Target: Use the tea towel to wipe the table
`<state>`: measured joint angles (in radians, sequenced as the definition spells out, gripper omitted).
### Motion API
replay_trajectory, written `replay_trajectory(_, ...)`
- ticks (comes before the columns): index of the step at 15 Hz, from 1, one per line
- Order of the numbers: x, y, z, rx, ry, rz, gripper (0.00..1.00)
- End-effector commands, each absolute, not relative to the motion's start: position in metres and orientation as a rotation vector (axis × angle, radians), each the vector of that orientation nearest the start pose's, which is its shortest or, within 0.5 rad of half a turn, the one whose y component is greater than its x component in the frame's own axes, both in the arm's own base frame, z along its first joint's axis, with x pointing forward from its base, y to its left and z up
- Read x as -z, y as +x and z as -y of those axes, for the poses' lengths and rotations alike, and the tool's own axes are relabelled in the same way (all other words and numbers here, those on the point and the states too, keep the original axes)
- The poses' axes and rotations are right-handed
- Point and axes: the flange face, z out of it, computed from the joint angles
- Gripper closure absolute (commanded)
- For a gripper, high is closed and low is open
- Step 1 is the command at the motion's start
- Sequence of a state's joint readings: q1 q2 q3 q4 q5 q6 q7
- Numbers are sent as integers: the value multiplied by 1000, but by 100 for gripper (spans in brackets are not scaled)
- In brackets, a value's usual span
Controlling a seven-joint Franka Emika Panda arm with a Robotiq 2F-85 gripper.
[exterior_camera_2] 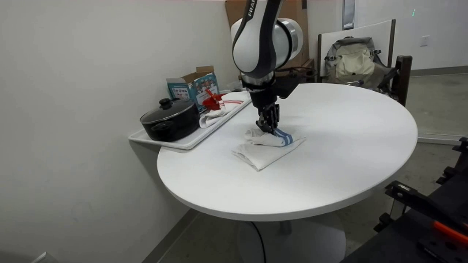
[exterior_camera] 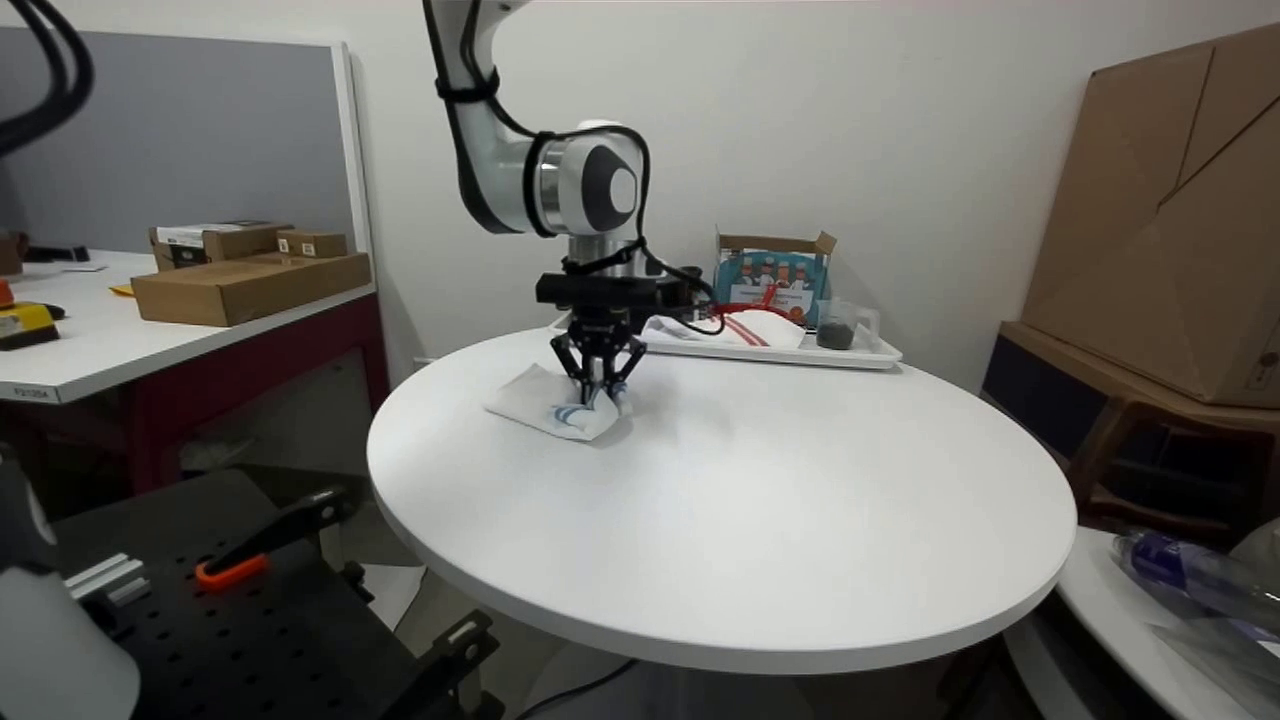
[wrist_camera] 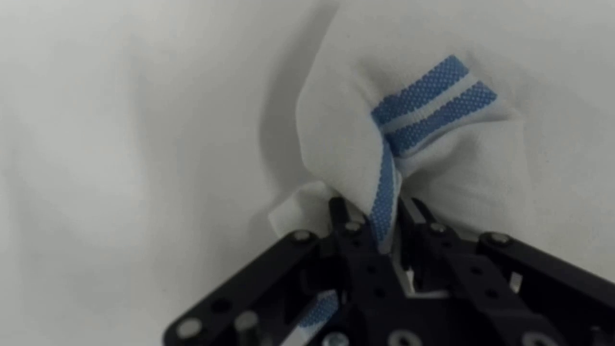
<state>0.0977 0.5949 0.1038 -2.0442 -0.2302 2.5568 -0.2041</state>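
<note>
Wrist view: a fold of the towel (wrist_camera: 343, 129) is pinched in the narrow grip of the end effector (wrist_camera: 375, 216). In both exterior views, the rest of the towel is seen rumpled on the desk (exterior_camera: 800, 520), directly beneath and beside the end effector. Toward the wall (exterior_camera_2: 91, 91) from the end effector, a tray (exterior_camera_2: 193, 139) is set, on which a pot (exterior_camera_2: 170, 122) is carried.
</note>
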Motion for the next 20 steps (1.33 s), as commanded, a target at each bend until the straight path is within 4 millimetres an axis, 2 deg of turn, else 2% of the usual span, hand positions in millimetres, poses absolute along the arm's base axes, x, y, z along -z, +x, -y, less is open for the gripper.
replay_trajectory(1, -131, 549, -161, -35, -3005, 1150, 95)
replay_trajectory(9, -128, 529, -249, 108, -2867, 1389, 95)
replay_trajectory(12, -120, 519, -273, 101, -2826, 1491, 95)
replay_trajectory(14, -117, 513, -276, 86, -2805, 1543, 95)
replay_trajectory(16, -116, 507, -268, 58, -2784, 1577, 95)
replay_trajectory(18, -117, 506, -250, 15, -2777, 1578, 95)
replay_trajectory(20, -120, 505, -222, -37, -2792, 1557, 95)
